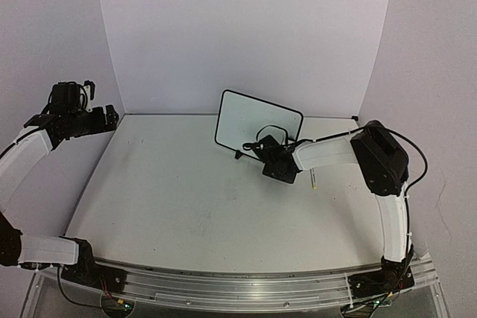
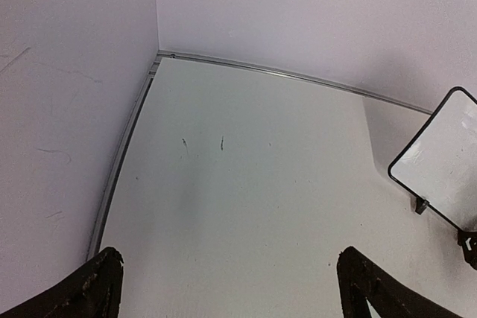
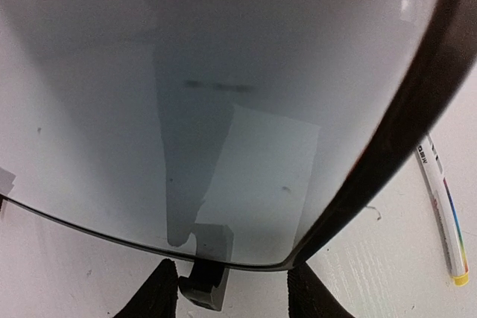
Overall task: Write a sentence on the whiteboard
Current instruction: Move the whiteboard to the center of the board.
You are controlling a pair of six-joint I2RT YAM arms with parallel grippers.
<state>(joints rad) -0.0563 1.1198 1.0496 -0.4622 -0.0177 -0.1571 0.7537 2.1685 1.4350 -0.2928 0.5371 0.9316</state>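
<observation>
The whiteboard (image 1: 246, 121) stands tilted at the back middle of the table, and its edge shows at the right of the left wrist view (image 2: 447, 161). It fills the right wrist view (image 3: 223, 72). No sentence shows on it, only a faint dark smear (image 3: 216, 86). My right gripper (image 3: 231, 273) is low at the board's bottom right corner (image 1: 261, 145). Its jaws are apart, with the board's grey foot (image 3: 203, 288) between them, close to the left finger. My left gripper (image 2: 231, 258) hangs wide open and empty, high at the far left (image 1: 108, 118).
A white marker (image 3: 443, 214) with a yellow end lies on the table just right of the board, near the right arm (image 1: 313, 178). White walls close in the table at the back and both sides. A metal rail (image 2: 298, 76) runs along the back edge.
</observation>
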